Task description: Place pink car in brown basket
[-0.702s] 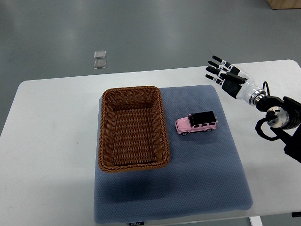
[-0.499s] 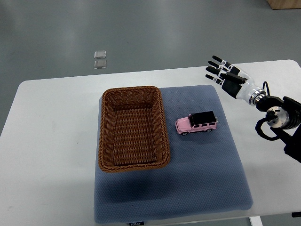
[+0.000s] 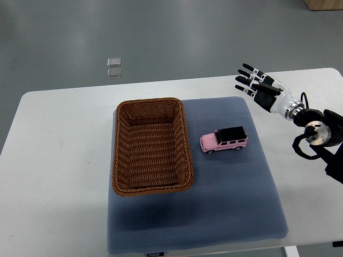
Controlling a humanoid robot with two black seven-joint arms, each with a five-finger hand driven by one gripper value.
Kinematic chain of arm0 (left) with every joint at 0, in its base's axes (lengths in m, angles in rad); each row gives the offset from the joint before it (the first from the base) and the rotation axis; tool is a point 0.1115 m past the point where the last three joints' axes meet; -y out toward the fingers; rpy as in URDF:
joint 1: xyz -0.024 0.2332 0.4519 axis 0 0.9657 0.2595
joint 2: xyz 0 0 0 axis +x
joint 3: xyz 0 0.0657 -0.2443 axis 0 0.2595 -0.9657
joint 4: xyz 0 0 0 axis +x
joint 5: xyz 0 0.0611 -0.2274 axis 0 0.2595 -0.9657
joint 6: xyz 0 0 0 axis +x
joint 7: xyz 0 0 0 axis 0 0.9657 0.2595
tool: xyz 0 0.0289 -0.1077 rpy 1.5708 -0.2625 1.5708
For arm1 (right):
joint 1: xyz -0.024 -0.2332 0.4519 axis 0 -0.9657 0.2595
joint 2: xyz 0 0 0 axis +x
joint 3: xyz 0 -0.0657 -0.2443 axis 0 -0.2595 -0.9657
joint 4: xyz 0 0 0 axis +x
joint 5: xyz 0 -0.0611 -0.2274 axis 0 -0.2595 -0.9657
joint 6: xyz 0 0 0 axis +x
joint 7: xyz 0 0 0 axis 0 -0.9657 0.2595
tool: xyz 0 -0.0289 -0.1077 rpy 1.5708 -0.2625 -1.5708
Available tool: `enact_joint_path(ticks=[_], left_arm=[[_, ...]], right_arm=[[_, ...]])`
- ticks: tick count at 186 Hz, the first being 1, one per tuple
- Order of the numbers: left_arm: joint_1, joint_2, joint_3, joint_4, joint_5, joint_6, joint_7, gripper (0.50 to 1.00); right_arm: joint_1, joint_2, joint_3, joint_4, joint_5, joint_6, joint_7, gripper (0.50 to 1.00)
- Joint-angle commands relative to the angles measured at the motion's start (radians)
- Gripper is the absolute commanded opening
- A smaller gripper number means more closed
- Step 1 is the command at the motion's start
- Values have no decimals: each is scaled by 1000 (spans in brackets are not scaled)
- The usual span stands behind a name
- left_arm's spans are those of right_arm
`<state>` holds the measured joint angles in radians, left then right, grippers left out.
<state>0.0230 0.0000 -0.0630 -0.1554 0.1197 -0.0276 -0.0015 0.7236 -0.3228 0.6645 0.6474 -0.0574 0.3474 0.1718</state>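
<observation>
Nearly nothing has moved since the earlier frame: only the right hand (image 3: 256, 85) has shifted a trace toward the picture's right edge; car and basket lie where they lay.

Item 1. Right hand: black fingers (image 3: 244, 79) spread and extended, holding nothing, poised over the far right part of the surface (image 3: 59, 139), just beyond the mat's far right corner. Its white wrist and black arm enter from the picture's right edge. Well apart from the car.

Item 2. Pink car (image 3: 224, 140): toy vehicle with black roof, standing on its wheels on the mat, lengthwise across the picture. Position: just beside the basket's right wall, not touching it; outside the basket.

Item 3. Brown basket (image 3: 152, 146): rectangular, woven wicker, upright, occupying the left half of the mat, its long side running away from the robot. Nothing is seen inside.

Item 4. Mat (image 3: 230, 203): blue-grey, textured, rectangular, laid on the white surface; carries both basket and car.

Item 5. Two small clear square objects (image 3: 113, 68): on the grey floor beyond the far edge of the surface, one just beside the other.
</observation>
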Motion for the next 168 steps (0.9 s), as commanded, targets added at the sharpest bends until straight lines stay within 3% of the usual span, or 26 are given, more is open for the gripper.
enact_joint_path(ticks=[1,84,128,168], left_arm=[[-2,0,-1,-1,0,0,0,1000],[0,0,-1,-1,0,0,0,1000],[-2,0,0,-1,0,0,0,1000],[-2,0,0,-1,0,0,0,1000]], right_arm=[[-1,-1,-3,0,-1,1,0,915],[-4,5,-5,12,-122,13,20,915],[0,-15,-5,20,-364,50,120,913],[27,-30,-6,23,-729,51,195,913]])
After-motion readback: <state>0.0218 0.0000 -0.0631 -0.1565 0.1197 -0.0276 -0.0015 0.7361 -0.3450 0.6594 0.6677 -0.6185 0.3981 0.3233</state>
